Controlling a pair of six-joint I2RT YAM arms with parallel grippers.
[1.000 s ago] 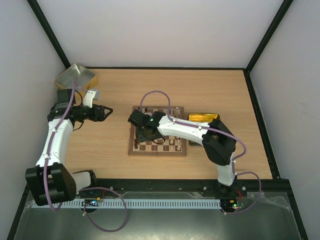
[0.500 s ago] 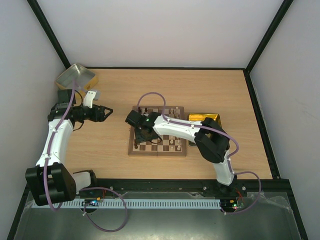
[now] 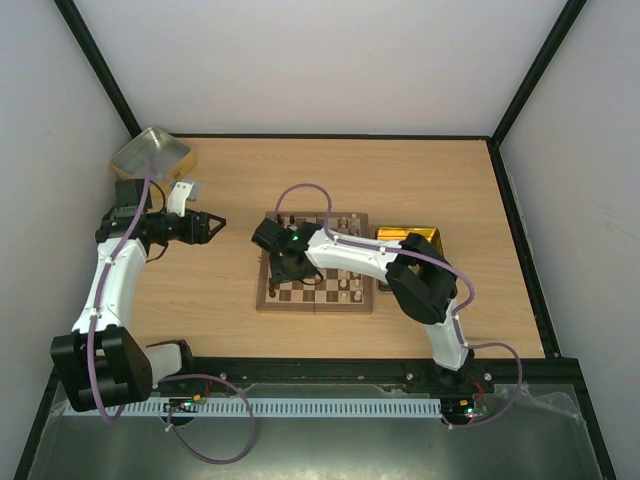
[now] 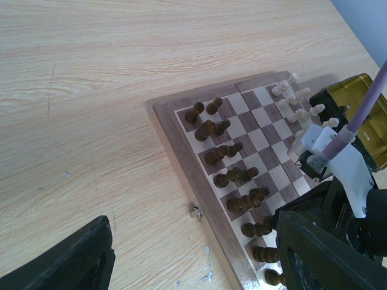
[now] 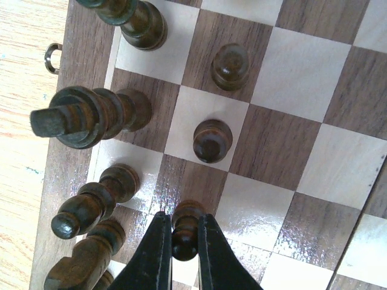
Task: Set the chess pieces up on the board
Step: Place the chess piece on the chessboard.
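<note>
Wooden bench (image 3: pixel 420 170), white walls.

Top view: the board (image 3: pixel 315 308) sits mid-bench with a gold tray (image 3: pixel 405 236) just beside its right edge. The left tool (image 3: pixel 215 226) is released, holds nothing and hangs well left of the board.

Left wrist: dark pieces (image 4: pixel 233 175) fill two files along the near rim. Pale pieces (image 4: pixel 296 99) stand at the far side.

Right wrist: the right tool (image 5: pixel 181 225) is clenched on a dark pawn (image 5: pixel 186 219) over a dark square in the pawn file. Whether the pawn is seated cannot be told.

Risk: tall back-rank pieces stand close beside the fingers. Spreading or withdrawing off-line could topple them, and a tilted release could tip the pawn.
</note>
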